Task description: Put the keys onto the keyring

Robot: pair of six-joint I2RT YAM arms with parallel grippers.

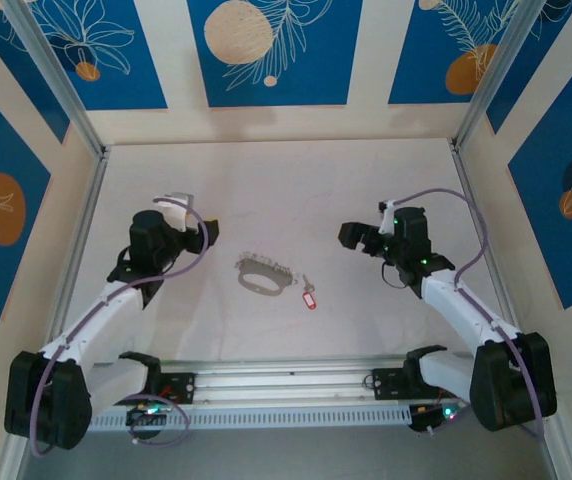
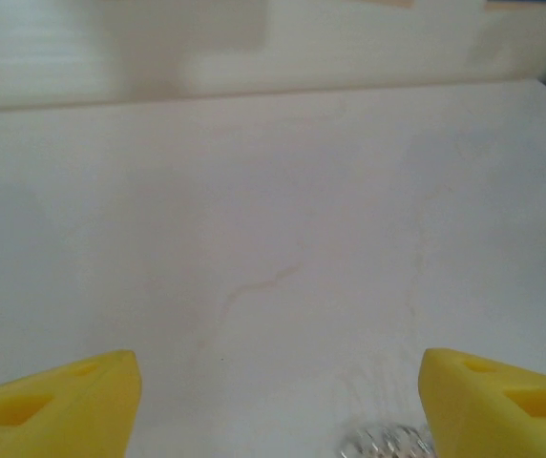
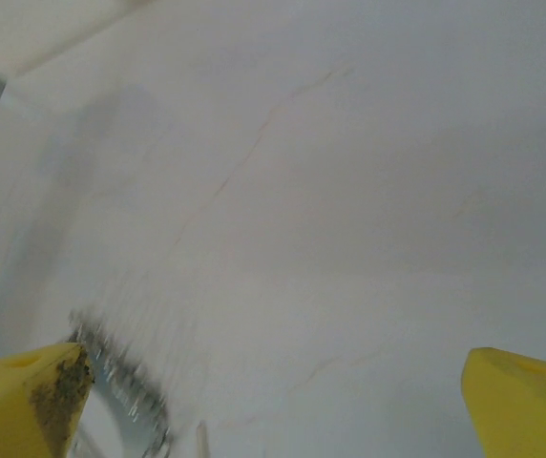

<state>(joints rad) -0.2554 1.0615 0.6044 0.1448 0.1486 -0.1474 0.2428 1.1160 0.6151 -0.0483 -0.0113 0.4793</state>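
Starting at the left gripper [image 1: 198,238], what is noted? (A)

Jaws recorded as parted, nothing held. Its yellow fingers [image 2: 63,405] are seen wide apart at the bottom corners of the left wrist view, with bare white table [image 2: 273,210] between them. A blurred glint of metal [image 2: 383,444] is caught at the bottom edge, near the finger on the right of that view. What it is cannot be told (B)

And the right gripper [image 1: 354,238]? (A)

Likewise spread wide and empty. In the right wrist view one finger [image 3: 25,401] is marked with dark grime at its tip. Just beside it the fringed edge of the keyring [image 3: 120,382] is made out, blurred, lying on the table (B)

How is the keyring placed in the top view? (A)

Flat on the table between the two grippers, nearer the left one, touched by neither. Its pale fringe is turned to the far side (B)

The keys [image 1: 309,296]? (A)

Laid just beside the keyring on its right, toward the near edge: a small silver key joined to a red tag. Whether key and loop touch cannot be told. Both grippers are kept apart from them (B)
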